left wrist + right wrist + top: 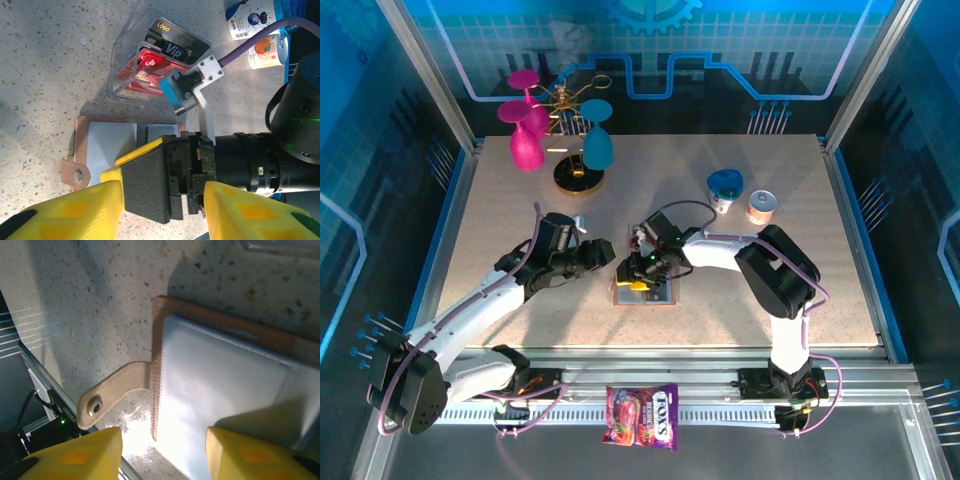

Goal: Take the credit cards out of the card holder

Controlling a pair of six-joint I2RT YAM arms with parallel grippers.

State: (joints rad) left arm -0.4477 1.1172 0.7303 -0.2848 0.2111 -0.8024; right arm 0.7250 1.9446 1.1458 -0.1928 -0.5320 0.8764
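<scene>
Open card holder (660, 293) lies flat on the speckled stone-look table (500, 230), a little toward 6 o'clock of the table's centre. It has brown leather-like edges, smooth grey-blue pockets facing up and a tan strap with a metal snap (95, 406) sticking out from one side. The right gripper (635, 272) hangs directly over it with yellow fingers (75, 455) spread apart and nothing between them, covering part of the holder from above. The left gripper (605, 250) is at 10 o'clock of the holder and close to the right one, jaws also apart and empty. In its wrist view the right arm's black body blocks much of the holder's near half. The credit cards (165, 50), a glossy black one marked "LOGO Vip" over red ones, sit in a clear, hard-walled plastic case (125, 55) just beside the holder at its 12 o'clock. Whether the case touches the holder I cannot tell. Two small printed cups (725, 190) (761, 207) stand at 2 o'clock, well apart from it. At 11 o'clock is a gold wire rack (578, 178) with pink goblets (525, 135) and a teal goblet (598, 148), all matte and rounded. A crinkly purple-red candy packet (642, 415) lies on the metal rail (880, 380) at 6 o'clock, off the tabletop.
</scene>
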